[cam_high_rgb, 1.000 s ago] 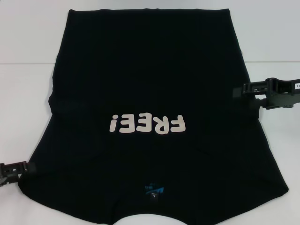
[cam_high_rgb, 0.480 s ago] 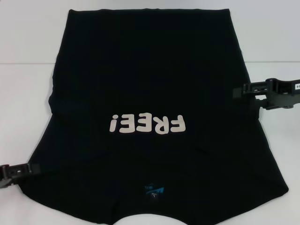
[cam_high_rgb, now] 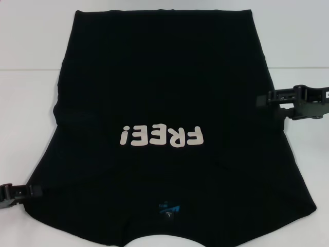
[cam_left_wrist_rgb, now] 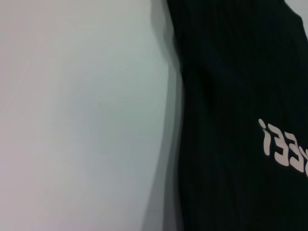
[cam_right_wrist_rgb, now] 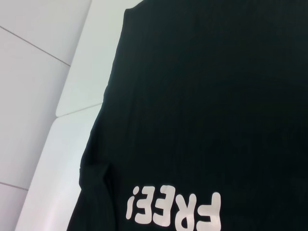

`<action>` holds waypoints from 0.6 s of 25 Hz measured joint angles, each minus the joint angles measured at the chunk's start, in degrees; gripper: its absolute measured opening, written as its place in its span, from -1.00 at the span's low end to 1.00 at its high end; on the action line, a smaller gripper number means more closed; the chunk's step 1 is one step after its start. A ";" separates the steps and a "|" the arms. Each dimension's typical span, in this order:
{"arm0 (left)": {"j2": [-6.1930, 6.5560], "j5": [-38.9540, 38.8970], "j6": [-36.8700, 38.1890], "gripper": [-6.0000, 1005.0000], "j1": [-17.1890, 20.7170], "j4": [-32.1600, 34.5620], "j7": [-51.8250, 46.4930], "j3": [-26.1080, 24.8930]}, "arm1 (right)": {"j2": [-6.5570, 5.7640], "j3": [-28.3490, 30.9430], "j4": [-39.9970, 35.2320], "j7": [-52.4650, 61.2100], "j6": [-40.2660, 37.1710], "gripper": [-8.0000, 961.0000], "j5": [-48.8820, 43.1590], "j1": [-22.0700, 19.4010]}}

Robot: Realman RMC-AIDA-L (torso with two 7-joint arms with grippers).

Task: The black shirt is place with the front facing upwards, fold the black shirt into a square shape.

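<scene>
On white table — smooth black shirt

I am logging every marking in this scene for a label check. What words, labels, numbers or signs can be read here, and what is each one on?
"FREE!": cream block letters on the front of the plain black cloth T-shirt, upside down in the head view.
Small blue neck label on the shirt: too small to read.
Small white tag on the right gripper: unreadable, cut off at the edge.
Nothing else carries text.

The black shirt runs off the head view's near edge; my left gripper is partly cut off at the left edge.
</scene>
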 joint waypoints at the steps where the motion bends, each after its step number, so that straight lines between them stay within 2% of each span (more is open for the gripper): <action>1: 0.00 0.05 0.00 0.48 -0.03 0.01 0.00 -0.04 | 0.00 0.24 0.04 -0.10 -0.02 0.81 0.00 -0.06; 4: -0.02 -0.08 0.13 0.01 -0.07 0.04 -0.02 -0.32 | 0.00 0.53 -0.02 -0.16 -0.11 0.81 -0.01 -0.38; 15: 0.27 -1.32 1.71 -0.91 -0.37 -0.65 0.69 -0.96 | -0.17 0.64 0.23 -5.76 -1.68 0.81 -0.03 -1.90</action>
